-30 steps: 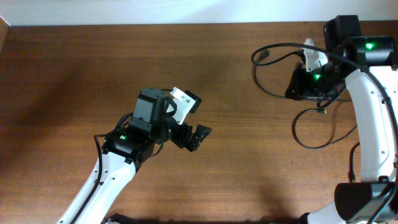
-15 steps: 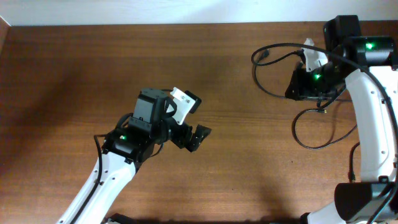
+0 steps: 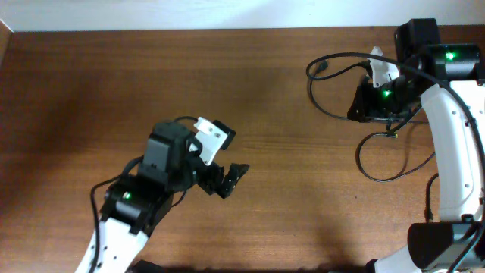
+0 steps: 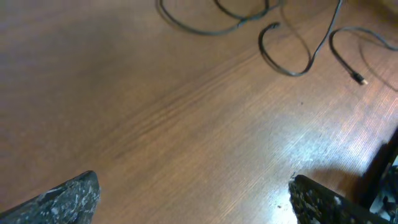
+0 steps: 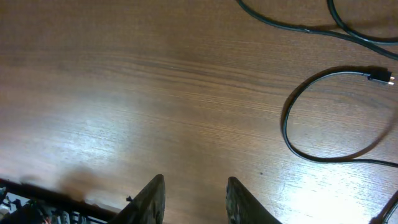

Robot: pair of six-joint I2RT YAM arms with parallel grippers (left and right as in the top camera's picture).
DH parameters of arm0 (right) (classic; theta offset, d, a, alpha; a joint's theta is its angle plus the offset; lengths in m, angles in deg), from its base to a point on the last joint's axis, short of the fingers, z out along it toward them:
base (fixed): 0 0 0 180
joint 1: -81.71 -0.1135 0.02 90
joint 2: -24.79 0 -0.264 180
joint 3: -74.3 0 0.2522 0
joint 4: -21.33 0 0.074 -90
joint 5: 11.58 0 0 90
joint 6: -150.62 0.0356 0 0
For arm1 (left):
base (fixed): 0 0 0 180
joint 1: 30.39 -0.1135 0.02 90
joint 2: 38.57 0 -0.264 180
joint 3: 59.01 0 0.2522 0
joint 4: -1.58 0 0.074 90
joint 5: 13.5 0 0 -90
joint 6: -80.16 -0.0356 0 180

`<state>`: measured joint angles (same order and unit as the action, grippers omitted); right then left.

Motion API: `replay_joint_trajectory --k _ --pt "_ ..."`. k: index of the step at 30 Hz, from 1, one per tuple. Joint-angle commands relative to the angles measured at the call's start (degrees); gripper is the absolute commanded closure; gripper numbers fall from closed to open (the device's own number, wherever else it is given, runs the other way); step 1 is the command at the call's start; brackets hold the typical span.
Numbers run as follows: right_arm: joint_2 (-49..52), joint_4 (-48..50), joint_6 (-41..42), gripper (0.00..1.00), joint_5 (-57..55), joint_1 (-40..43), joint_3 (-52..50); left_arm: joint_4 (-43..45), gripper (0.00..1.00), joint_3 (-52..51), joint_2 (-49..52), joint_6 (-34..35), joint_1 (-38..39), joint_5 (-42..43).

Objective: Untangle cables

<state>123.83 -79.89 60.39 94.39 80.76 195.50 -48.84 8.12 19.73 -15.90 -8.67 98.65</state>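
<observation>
Thin black cables [image 3: 342, 55] lie in loose loops at the table's far right, one arc by the back edge and another loop [image 3: 379, 179] nearer the front. My right gripper [image 3: 355, 112] hovers among them, its jaws a little apart with only bare wood between them [image 5: 194, 202]. A cable loop [image 5: 292, 124] ending in a small plug [image 5: 382, 76] lies ahead of it. My left gripper [image 3: 229, 180] is at mid table, far from the cables, and open wide [image 4: 196, 202]. In its wrist view the cables [image 4: 286, 62] show far off, one with a metal tip [image 4: 359, 78].
The brown wooden table [image 3: 91, 91] has its back edge against a white wall. The right arm's white links [image 3: 455, 136] and its own thicker black wires stand over the cables' right side.
The left arm has drawn back toward the lower left, its gripper still open. The right arm and the cables have not moved.
</observation>
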Motion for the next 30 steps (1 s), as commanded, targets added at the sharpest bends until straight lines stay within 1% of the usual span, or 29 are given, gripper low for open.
replay_joint_trajectory --k 1,5,7,13,17,21,26,30 --pt "-1.8 -0.1 -0.4 0.68 -0.1 -0.2 0.5 0.0 0.01 -0.1 -3.4 -1.4 -0.2 -0.6" --pt "-1.8 -0.1 -0.4 0.68 -0.1 -0.2 0.5 2.3 0.01 -3.5 -6.8 -1.6 -1.1 -0.5" --pt "-1.8 -0.1 -0.4 0.68 -0.1 -0.2 0.5 6.4 0.01 -7.5 -9.1 -1.6 -1.8 -0.5" --pt "-1.8 -0.1 -0.4 0.68 -0.1 -0.2 0.5 22.7 0.01 -23.3 -19.7 -1.5 -2.8 1.0" --pt "-1.8 -0.1 -0.4 0.68 -0.1 -0.2 0.5 38.5 0.01 -34.6 -27.4 -1.5 -2.8 1.0" --pt "-1.8 -0.1 -0.4 0.68 -0.1 -0.2 0.5 48.9 0.01 -41.7 -32.7 -1.5 -2.8 0.8" --pt "-1.8 -0.1 -0.4 0.68 -0.1 -0.2 0.5 56.5 0.01 -45.2 -35.9 -1.1 -4.9 0.4" --pt "-1.8 -0.1 -0.4 0.68 -0.1 -0.2 0.5 58.3 0.01 -45.8 -37.2 -1.1 -6.6 -1.7"
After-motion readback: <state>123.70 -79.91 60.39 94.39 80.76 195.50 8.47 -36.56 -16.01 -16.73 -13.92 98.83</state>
